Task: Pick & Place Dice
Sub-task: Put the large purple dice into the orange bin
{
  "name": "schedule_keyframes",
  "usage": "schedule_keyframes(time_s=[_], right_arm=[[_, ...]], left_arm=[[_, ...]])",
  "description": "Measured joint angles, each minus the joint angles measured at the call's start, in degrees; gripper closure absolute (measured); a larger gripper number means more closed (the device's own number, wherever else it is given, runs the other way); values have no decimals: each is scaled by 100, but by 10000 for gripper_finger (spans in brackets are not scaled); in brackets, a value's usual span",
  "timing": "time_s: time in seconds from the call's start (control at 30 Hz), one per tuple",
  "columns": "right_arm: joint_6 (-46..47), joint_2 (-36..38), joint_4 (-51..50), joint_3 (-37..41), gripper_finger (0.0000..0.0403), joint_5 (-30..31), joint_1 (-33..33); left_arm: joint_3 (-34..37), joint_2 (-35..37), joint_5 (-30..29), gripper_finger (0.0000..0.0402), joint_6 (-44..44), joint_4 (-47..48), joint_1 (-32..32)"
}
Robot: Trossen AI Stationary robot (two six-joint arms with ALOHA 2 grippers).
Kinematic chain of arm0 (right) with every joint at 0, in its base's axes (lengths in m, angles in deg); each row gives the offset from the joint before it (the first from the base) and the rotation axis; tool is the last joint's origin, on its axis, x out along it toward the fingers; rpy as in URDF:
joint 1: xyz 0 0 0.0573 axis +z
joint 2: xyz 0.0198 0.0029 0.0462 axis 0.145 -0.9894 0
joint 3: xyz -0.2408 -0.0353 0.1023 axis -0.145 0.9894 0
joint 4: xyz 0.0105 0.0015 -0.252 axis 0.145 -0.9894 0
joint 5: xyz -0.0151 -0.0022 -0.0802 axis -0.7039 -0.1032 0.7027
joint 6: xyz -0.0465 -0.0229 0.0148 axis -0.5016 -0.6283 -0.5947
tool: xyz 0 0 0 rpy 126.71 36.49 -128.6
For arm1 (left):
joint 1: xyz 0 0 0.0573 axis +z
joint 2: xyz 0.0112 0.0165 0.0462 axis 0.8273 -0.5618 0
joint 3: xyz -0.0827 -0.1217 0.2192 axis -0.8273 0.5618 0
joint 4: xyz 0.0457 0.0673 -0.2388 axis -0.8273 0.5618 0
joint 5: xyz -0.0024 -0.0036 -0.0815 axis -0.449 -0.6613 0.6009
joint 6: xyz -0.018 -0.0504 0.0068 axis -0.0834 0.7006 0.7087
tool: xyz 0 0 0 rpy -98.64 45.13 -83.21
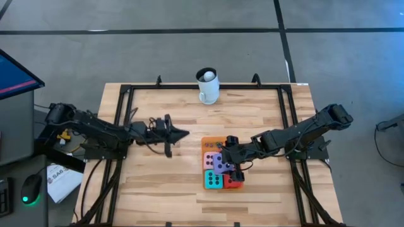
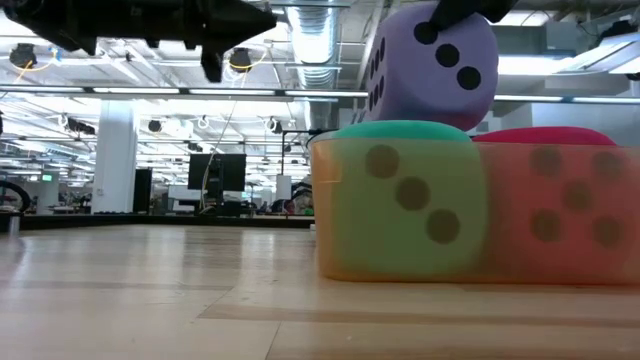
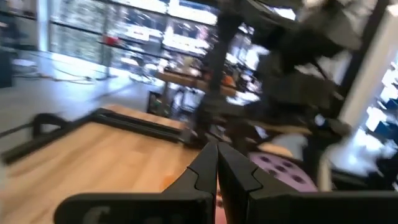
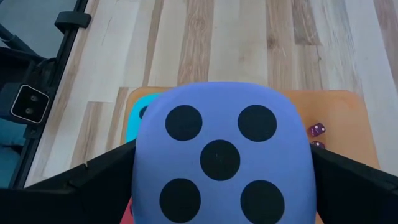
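Purple die (image 4: 221,155): soft rounded cube, black pips, no long axis. Five-pip face turned up toward the right wrist camera; in the low view it sits slightly tilted, faces of three and six pips showing. Held above the teal die (image 2: 400,200) and red die (image 2: 555,205), over the orange bin (image 1: 209,144) at the table's (image 1: 158,189) centre-right.

Right end effector (image 1: 228,165): fingers spread wide, clamped on the purple die's two opposite sides.

Teal die: in the bin's near-left part, three-pip face toward the low camera, touching the red die on its right. Red die: five pips visible on the near face.

Tiny purple dice (image 4: 317,129): two, in the bin just beside the purple die.

Left end effector (image 1: 180,133): fingers together, holding nothing, raised left of the bin.

White mug (image 1: 208,88): far edge of the table, ball inside.
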State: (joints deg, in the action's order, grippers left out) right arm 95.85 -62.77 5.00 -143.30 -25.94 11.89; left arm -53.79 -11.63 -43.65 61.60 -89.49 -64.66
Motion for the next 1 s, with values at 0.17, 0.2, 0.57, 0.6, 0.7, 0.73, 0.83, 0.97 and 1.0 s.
schedule_keyframes(time_s=[0.17,0.2,0.57,0.6,0.7,0.73,0.83,0.97,1.0], right_arm=[[2,0,-22,0,3,2,-15],[2,0,-19,0,3,2,-14],[2,0,-263,0,3,21,-11],[3,0,-277,0,3,30,-11],[4,0,-276,0,3,44,-11],[4,0,-267,0,3,44,-11],[4,0,-255,0,3,44,-11],[4,0,-254,0,3,44,-11],[5,0,-246,0,3,44,-11]], left_arm=[[-941,-898,-129,401,-510,718,-450],[-1161,-1114,-201,401,-572,926,-492],[-2627,-2223,-223,401,-689,1927,-548],[-2655,-2229,-233,401,-681,1945,-570],[-2685,-2290,-189,401,-660,1957,-669],[-2683,-2290,-190,401,-659,1926,-708],[-2693,-2384,-188,401,-522,1710,-800],[-2825,-2729,-186,401,-540,1459,-889],[-2916,-2823,-187,401,-540,1525,-894]])
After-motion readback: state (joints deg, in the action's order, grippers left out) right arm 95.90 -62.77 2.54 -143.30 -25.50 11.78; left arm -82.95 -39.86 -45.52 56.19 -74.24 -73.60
